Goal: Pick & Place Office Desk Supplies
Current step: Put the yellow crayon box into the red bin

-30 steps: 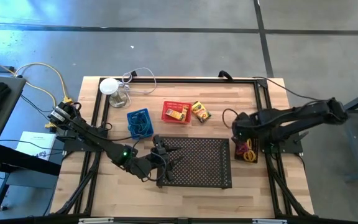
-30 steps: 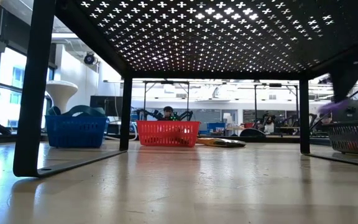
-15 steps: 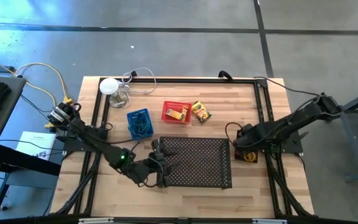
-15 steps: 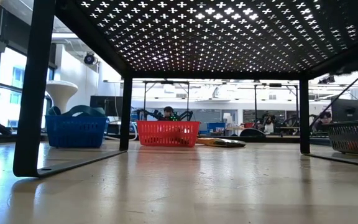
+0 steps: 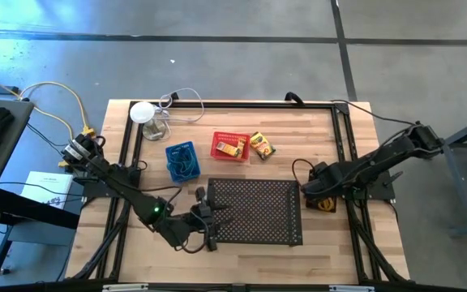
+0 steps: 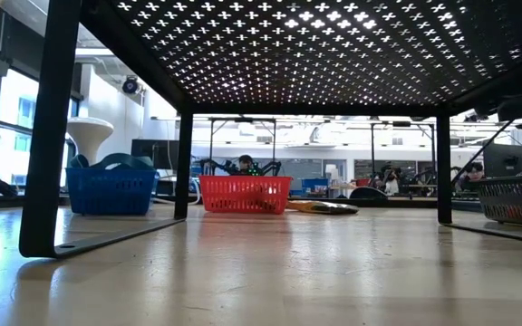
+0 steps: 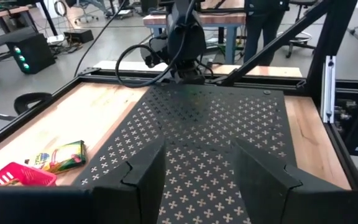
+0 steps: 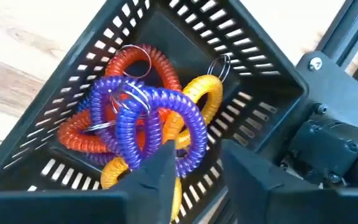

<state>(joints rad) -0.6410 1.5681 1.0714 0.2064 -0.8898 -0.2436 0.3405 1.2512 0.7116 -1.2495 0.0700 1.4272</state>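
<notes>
Release step, by the look of it: your right gripper hangs just over the black basket at the table's right edge, fingers parted a narrow way with nothing clamped between them, and a purple coil lies right beneath them on the orange and yellow coils. These are spiral loops with metal key rings, heaped and tangled inside the basket; no single long axis to the heap, though the purple one's loop runs slantwise across the basket floor. Next you likely lift that arm straight clear, minding that no coil snags a fingertip, then go for whatever is left. Your left gripper is raised at the near-left edge of the big tray, fingers wide, holding nothing, aimed across it toward the right arm. Loose crayon box lies flat just beside the red basket, long axis slantwise; a second box sits inside that basket. Blue basket stands left of the red.
</notes>
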